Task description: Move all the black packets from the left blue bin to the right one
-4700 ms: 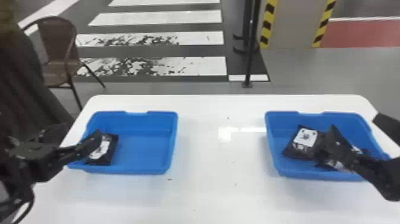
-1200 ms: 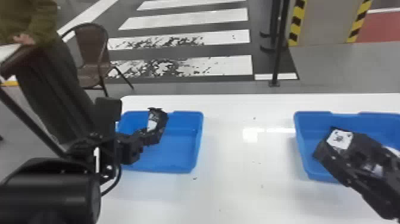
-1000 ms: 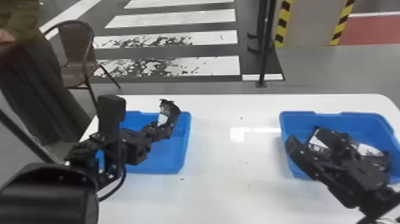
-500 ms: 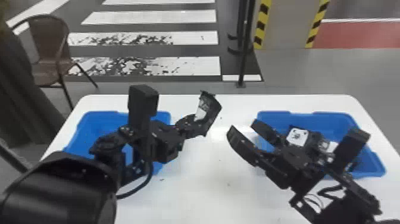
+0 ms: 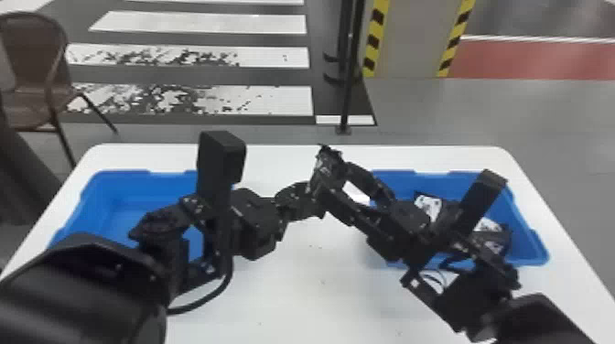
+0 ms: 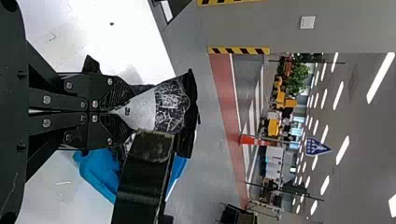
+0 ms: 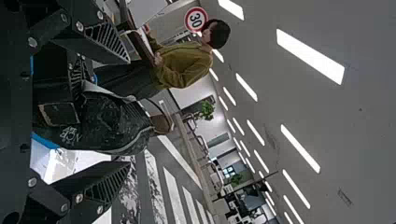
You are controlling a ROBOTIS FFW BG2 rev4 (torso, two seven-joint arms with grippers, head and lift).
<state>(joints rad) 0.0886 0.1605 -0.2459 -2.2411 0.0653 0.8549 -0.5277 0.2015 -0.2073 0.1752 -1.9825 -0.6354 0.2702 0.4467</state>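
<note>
My left gripper (image 5: 305, 194) is shut on a black packet (image 5: 330, 161) above the table's middle. From the right, my right gripper (image 5: 337, 177) reaches the same packet, open, its fingers on either side. In the left wrist view, my left gripper (image 6: 122, 112) pinches the packet (image 6: 172, 106) by one end, with a right finger across its edge. The right wrist view has the packet (image 7: 109, 122) between the spread fingers of my right gripper (image 7: 130, 112). Black packets with white labels (image 5: 428, 206) lie in the right blue bin (image 5: 526, 228), partly behind my right arm. My left arm partly covers the left blue bin (image 5: 137, 183).
Both bins stand on a white table (image 5: 293, 283), and both arms cross its middle above the surface. A brown chair (image 5: 34, 68) and a black post (image 5: 350, 82) stand beyond the table.
The packet has gone from the left bin, lifted and carried rightward by my left gripper. My right gripper has come from over the right bin toward the middle, its fingers now around the packet.
</note>
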